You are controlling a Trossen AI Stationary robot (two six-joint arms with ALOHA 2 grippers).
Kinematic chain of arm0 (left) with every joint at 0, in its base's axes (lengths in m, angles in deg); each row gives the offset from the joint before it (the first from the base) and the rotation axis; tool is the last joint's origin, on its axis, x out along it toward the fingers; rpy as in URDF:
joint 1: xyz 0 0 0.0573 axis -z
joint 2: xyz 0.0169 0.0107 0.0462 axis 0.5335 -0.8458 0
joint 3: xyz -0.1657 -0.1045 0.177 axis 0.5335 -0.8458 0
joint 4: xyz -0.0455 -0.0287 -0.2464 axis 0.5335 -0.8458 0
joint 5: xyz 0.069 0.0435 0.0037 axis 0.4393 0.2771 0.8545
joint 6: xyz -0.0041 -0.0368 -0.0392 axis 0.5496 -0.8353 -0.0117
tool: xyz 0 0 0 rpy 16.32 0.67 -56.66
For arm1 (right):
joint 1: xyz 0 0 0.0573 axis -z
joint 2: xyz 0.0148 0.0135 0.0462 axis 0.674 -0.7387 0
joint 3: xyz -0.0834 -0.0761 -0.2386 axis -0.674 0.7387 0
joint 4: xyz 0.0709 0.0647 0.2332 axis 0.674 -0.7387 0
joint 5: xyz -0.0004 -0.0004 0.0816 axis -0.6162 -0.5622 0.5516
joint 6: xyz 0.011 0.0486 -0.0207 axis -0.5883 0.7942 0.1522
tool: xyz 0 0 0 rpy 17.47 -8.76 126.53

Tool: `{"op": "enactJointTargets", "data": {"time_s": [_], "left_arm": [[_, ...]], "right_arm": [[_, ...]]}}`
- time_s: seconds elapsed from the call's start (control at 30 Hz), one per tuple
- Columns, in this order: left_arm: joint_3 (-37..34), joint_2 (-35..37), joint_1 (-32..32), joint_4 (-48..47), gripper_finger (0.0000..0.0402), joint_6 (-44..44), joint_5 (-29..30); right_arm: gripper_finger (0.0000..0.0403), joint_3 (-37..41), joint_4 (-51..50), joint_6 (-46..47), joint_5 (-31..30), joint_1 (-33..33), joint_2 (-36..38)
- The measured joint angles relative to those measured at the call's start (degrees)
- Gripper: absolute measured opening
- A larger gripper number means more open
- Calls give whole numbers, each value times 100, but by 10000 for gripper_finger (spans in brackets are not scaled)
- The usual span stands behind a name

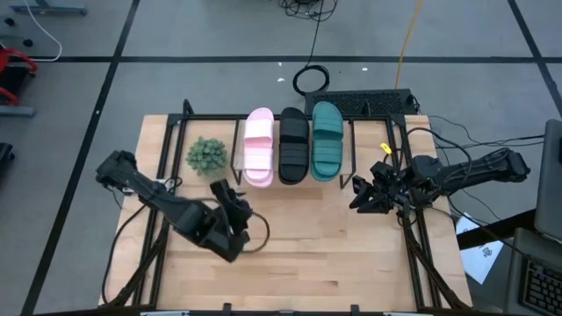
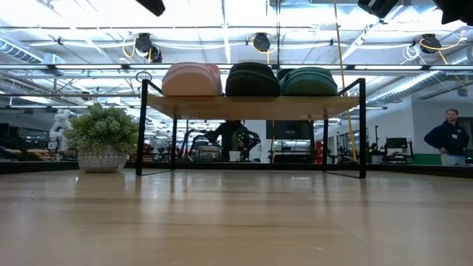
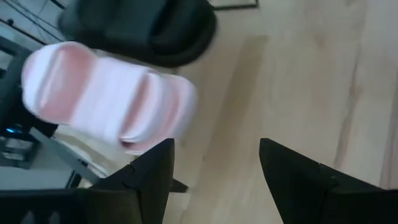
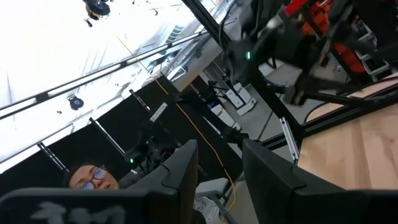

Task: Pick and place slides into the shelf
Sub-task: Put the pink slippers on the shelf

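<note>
**Three slides on the shelf, both grippers empty**

We see the pale pink ribbed slide (image 1: 258,147), the black slide (image 1: 293,145) and the teal green slide (image 1: 327,140) lying side by side on the low light-wood shelf with black metal legs (image 2: 251,107). Our left gripper (image 1: 230,204) hovers near the pink slide, fingers apart and empty. Our right gripper (image 1: 362,195) hangs beside the shelf's other end, fingers likewise spread.

No legible text, label, brand or number anywhere — not on slides, shelf or table.
</note>
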Motion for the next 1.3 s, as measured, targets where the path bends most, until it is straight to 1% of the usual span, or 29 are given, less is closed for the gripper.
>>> {"op": "enactJointTargets", "data": {"time_s": [0.1,0.27,0.33,0.73,1.17,1.3], "left_arm": [[0,-401,36,-47,236,34,111],[0,-975,0,-69,236,359,1021],[0,-1143,-46,-123,236,518,1185],[0,-1261,-609,-154,236,621,951],[-8,-1262,-739,68,236,883,917],[-243,-1258,-810,281,230,918,919]], "right_arm": [[118,0,9,-6,1,0,0],[118,0,10,16,2,0,0],[118,0,12,92,2,0,0],[118,0,-4,99,22,0,2],[118,0,-7,96,170,0,1],[118,0,-9,46,170,0,0]]}}
